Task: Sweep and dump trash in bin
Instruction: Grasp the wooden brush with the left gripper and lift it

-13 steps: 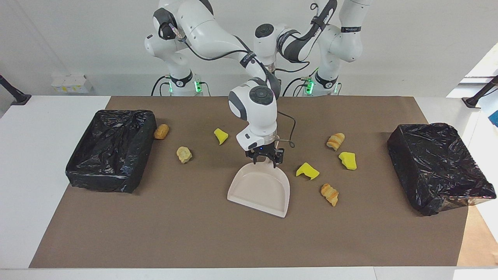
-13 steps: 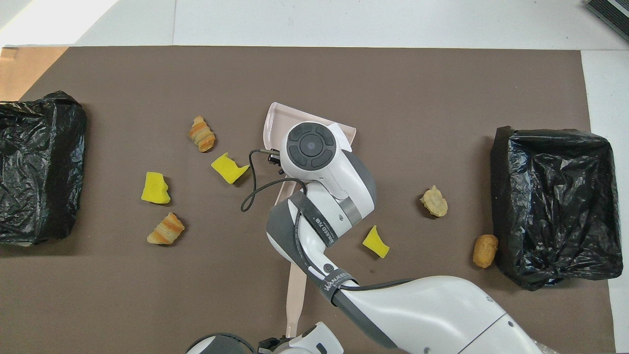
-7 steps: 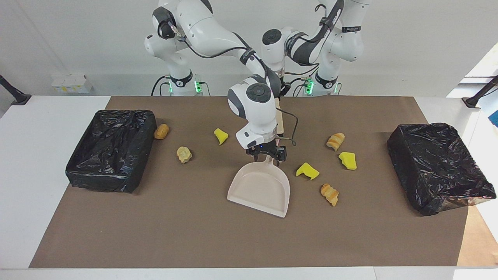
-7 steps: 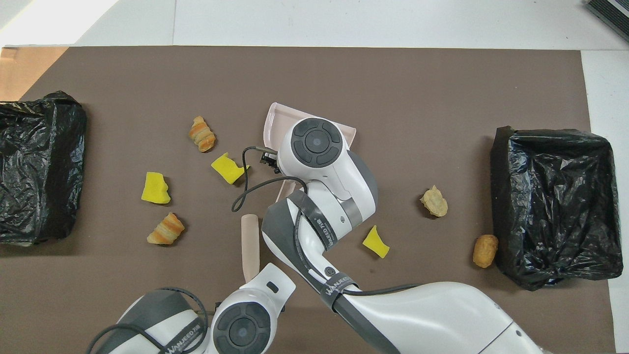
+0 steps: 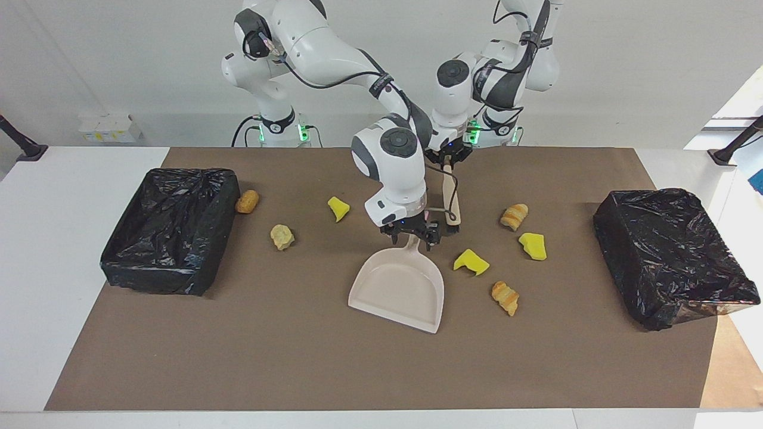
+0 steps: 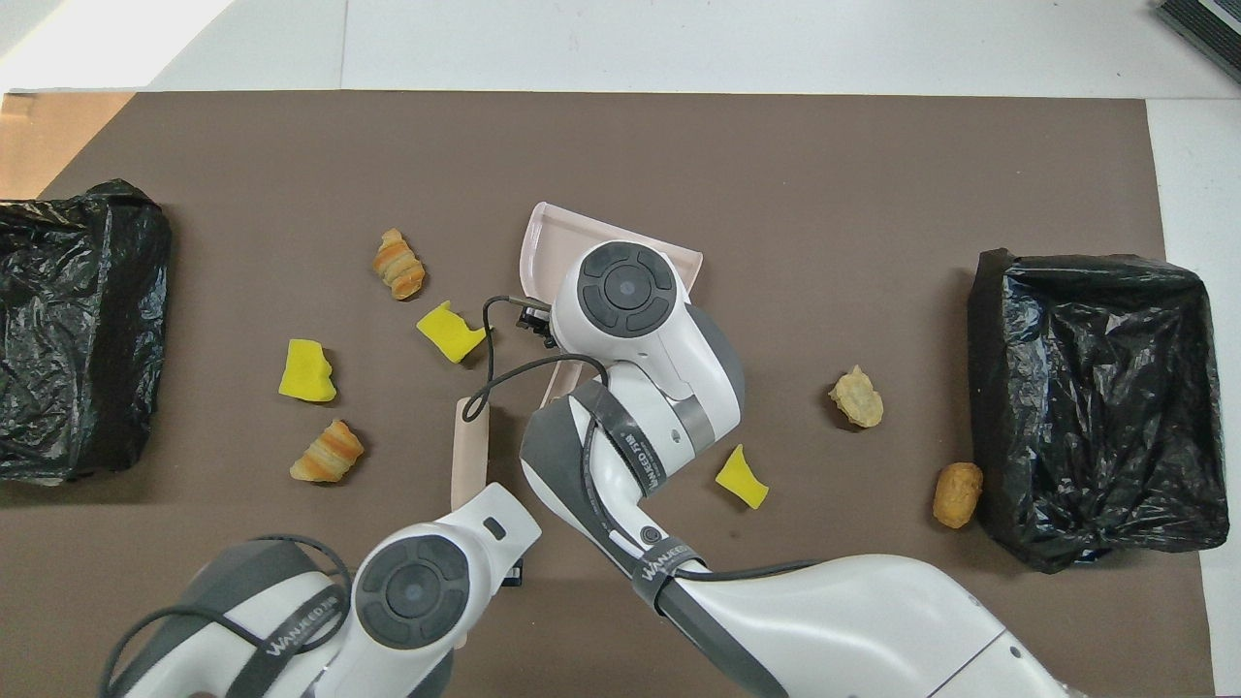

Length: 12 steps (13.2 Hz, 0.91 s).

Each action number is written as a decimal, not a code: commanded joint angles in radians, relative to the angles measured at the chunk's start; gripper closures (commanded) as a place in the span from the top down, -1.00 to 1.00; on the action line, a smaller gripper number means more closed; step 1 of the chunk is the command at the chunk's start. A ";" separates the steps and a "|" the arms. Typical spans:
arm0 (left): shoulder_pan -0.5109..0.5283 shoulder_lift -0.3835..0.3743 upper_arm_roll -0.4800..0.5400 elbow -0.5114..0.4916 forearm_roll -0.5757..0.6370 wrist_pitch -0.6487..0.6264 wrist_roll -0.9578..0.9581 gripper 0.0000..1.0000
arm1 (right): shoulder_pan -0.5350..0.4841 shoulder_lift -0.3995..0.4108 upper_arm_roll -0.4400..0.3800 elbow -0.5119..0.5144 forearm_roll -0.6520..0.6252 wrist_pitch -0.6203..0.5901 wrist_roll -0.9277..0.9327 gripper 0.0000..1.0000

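On both forearms, "WANEED"-like lettering, possibly; left gripper [image 5: 448, 158] clamping brush [image 5: 451, 199].

A robot lab: two arms [image 5: 334, 53] at a paper-covered table [image 5: 238, 357], bare white walls.

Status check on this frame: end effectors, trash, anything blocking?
Left end effector shut on brush, raised. Right end effector on dustpan handle. All seven scraps loose on mat, none in pan. Nothing blocking.
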 commanded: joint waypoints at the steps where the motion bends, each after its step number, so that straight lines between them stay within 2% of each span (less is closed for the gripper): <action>1: 0.095 0.009 -0.011 0.044 -0.003 0.012 0.131 -1.00 | -0.005 -0.027 0.006 -0.048 0.025 0.034 -0.009 0.22; 2: 0.134 0.026 -0.011 0.081 -0.003 0.003 0.177 -1.00 | -0.006 -0.024 0.006 -0.042 0.023 0.034 -0.007 -0.23; 3: 0.156 0.063 -0.011 0.148 -0.009 -0.032 0.194 -1.00 | -0.008 -0.023 0.008 -0.040 0.025 0.039 -0.009 -0.79; 4: 0.158 0.119 -0.011 0.249 -0.009 -0.101 0.196 -1.00 | -0.006 -0.023 0.006 -0.040 0.023 0.048 -0.007 -1.00; 6: 0.179 0.192 -0.011 0.400 -0.009 -0.225 0.217 -1.00 | -0.008 -0.029 0.006 -0.026 0.008 0.039 -0.009 -1.00; 9: 0.231 0.224 -0.011 0.459 -0.012 -0.228 0.266 -1.00 | -0.011 -0.067 0.005 -0.020 0.006 0.016 -0.013 -1.00; 12: 0.241 0.293 -0.010 0.570 -0.058 -0.240 0.262 -1.00 | -0.023 -0.156 0.006 -0.034 0.008 -0.099 -0.142 -1.00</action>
